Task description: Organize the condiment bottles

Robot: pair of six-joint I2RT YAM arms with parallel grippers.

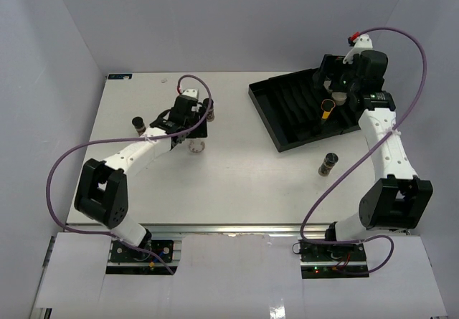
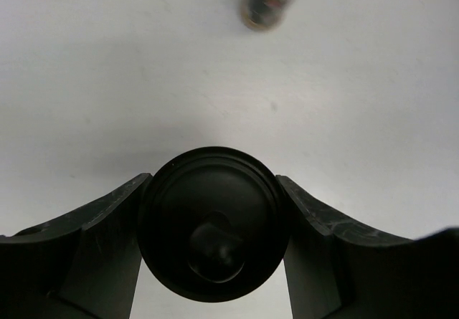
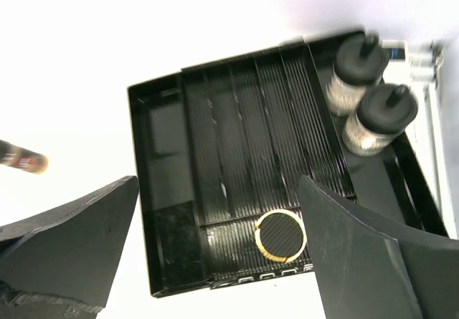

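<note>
**Top view.** White table [image 1: 237, 190]. Black slotted tray [image 1: 276, 115] sits far right. The yellow jar [image 1: 328, 109] is in it, toward its right end. The right gripper [image 1: 336, 89] hangs over the tray and hides the slots beneath. The upright jar [image 1: 328, 163], dark, is on the table near the tray but apart from it. The left gripper [image 1: 190, 122] is mid-left. The standing jar [image 1: 138, 125] is to its left and the far jar [image 1: 208, 108] just beside its tip. Neither pincer's state reads from here.

**Left wrist.** The left gripper [image 2: 214, 183] is clamped on the gripped jar [image 2: 214, 240]. Both fingers [image 2: 107, 240] touch the sides of its black cap, and its contents are hidden. The edge jar [image 2: 269, 3], dark, is cut off at the top of the frame, well apart.

**Right wrist.** The right gripper [image 3: 215, 190] is spread wide above the tray [image 3: 165, 132], with nothing between its fingers. This view shows the upper grey jar [image 3: 355, 68] and lower grey jar [image 3: 379, 122]. They sit side by side at the tray's right, black caps toward the camera. The yellow jar [image 3: 281, 234] is at the near end of a right-hand slot. The other slots are bare. A blurred jar [image 3: 21, 160], dark, stands on the table left of the tray.
</note>
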